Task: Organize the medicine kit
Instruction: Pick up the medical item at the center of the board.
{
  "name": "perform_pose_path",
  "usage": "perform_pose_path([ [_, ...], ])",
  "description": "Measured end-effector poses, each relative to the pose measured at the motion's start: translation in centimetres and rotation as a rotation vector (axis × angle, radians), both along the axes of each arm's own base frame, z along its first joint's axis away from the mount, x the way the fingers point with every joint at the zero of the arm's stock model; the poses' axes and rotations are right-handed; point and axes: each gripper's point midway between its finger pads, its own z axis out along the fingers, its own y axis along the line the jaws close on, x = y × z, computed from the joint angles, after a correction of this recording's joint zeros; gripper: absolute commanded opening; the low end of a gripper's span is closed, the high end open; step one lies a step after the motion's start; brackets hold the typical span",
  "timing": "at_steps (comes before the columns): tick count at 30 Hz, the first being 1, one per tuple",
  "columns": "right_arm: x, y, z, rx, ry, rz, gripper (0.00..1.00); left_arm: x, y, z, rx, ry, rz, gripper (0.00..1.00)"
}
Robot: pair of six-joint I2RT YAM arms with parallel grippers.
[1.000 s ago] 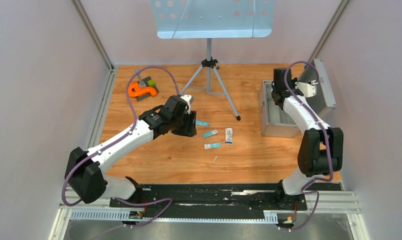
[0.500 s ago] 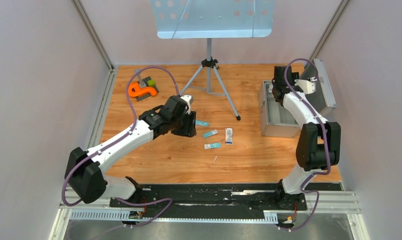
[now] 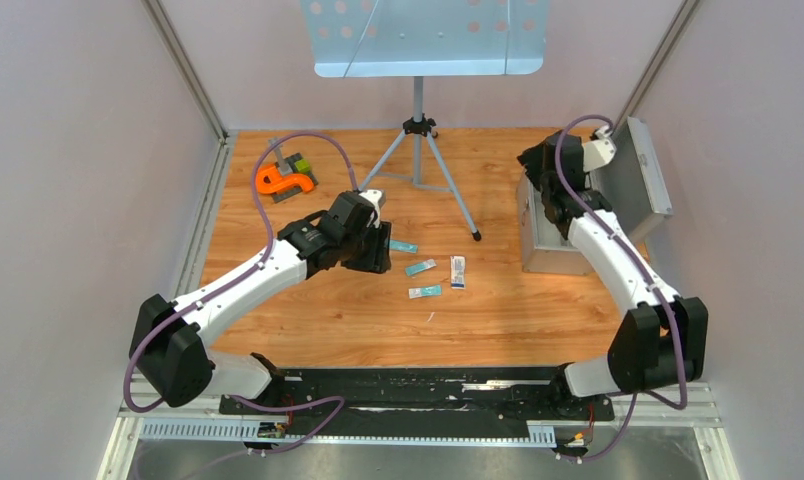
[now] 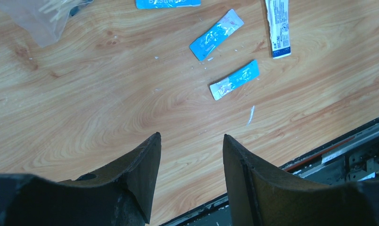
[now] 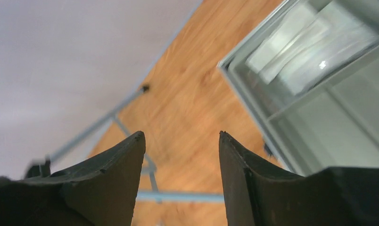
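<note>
The medicine kit is a grey metal box (image 3: 544,243) at the right with its lid (image 3: 640,178) standing open; white packets (image 5: 296,47) lie inside it. Three teal packets (image 3: 405,246) (image 3: 420,267) (image 3: 425,291) and a white one (image 3: 458,271) lie mid-floor, seen also in the left wrist view as teal packets (image 4: 216,34) (image 4: 234,79) and a white packet (image 4: 278,27). My left gripper (image 4: 191,136) hangs open and empty just left of them. My right gripper (image 5: 181,134) is open and empty above the box's far-left corner.
A music stand's tripod (image 3: 418,150) stands at the back centre, one leg reaching toward the packets. An orange tool (image 3: 283,181) and a green-grey item (image 3: 298,162) lie back left. A clear plastic bag (image 4: 41,14) lies near my left gripper. Walls close in on both sides.
My right gripper has gone from shut to open, risen from the box and swung left over its corner. The left arm and the packets have not moved.
</note>
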Motion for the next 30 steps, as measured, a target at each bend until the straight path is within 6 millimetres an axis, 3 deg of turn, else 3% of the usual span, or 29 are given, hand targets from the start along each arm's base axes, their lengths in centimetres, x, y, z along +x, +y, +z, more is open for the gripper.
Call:
perform_pose_path([
  [4, -3.3, 5.7, -1.1, -0.108, 0.019, 0.255, 0.58, 0.5, 0.7, -0.1, 0.013, -0.004, 0.028, 0.59],
  [10, -10.2, 12.5, -7.9, -0.203, 0.17, 0.554, 0.59, 1.6, 2.9, 0.6, 0.019, -0.021, 0.11, 0.59],
  [15, -14.3, 14.4, -13.6, -0.249, 0.341, 0.672, 0.59, 2.0, 4.0, 1.8, -0.004, -0.056, 0.16, 0.6],
  [23, -15.8, 17.0, -20.7, -0.335, 0.593, 0.822, 0.58, 1.7, 4.2, 1.2, -0.005, -0.037, 0.174, 0.6],
  [26, -16.2, 17.2, -22.3, -0.364, 0.656, 0.846, 0.53, 1.6, 4.1, 1.1, -0.006, -0.033, 0.174, 0.59],
  [30, -15.9, 17.5, -22.4, -0.389, 0.674, 0.863, 0.39, 1.6, 4.1, 1.0, -0.007, -0.03, 0.175, 0.59],
])
